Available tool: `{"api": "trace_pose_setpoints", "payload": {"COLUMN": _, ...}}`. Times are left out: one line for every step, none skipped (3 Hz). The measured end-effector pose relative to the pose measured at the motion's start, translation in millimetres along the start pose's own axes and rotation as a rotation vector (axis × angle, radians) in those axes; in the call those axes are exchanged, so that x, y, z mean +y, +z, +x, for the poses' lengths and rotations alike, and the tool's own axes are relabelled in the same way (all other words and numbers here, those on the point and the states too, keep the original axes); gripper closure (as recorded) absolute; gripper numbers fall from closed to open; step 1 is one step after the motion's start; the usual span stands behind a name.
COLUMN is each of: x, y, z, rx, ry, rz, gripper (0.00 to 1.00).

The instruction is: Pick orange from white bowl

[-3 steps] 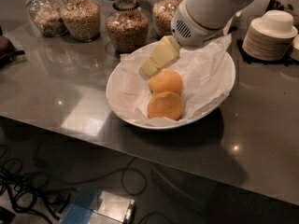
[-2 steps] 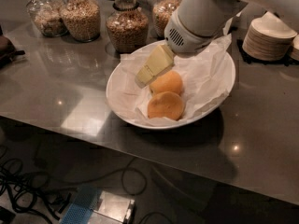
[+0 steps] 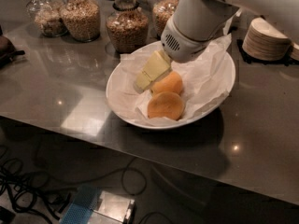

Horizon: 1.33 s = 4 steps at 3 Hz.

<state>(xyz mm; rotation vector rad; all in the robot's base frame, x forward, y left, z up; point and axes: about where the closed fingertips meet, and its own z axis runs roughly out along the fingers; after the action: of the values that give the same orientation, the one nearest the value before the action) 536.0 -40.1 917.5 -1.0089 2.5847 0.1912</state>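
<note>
A wide white bowl (image 3: 122, 107) lined with crumpled white paper sits on the grey counter. Two oranges lie in it. The paler, yellower orange (image 3: 169, 83) is the rear one. The darker orange (image 3: 166, 106) lies in front, touching it. My gripper (image 3: 148, 74), pale yellow on a white arm, reaches down over the bowl from the upper right. Its tip hangs above the paper just left of the paler orange. The arm hides the bowl's far rim.
Several glass jars of grains (image 3: 126, 29) stand along the back of the counter. A stack of small beige dishes (image 3: 264, 38) is at the right. A dark object (image 3: 5, 48) lies at the left edge. Cables (image 3: 28, 185) lie on the floor below the counter's front edge.
My gripper has slid a little down and to the left above the bowl, from above the paler orange to its left side. The oranges have not moved.
</note>
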Motion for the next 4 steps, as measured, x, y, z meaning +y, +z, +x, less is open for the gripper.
{"api": "trace_pose_setpoints", "payload": {"x": 0, "y": 0, "z": 0, "rx": 0.000, "ry": 0.000, "rz": 0.000, "gripper": 0.08}}
{"api": "trace_pose_setpoints", "payload": {"x": 0, "y": 0, "z": 0, "rx": 0.000, "ry": 0.000, "rz": 0.000, "gripper": 0.14}}
{"api": "trace_pose_setpoints", "payload": {"x": -1, "y": 0, "z": -1, "rx": -0.004, "ry": 0.010, "rz": 0.007, "gripper": 0.00}}
{"api": "trace_pose_setpoints", "payload": {"x": -11, "y": 9, "z": -10, "rx": -0.008, "ry": 0.072, "rz": 0.048, "gripper": 0.00}}
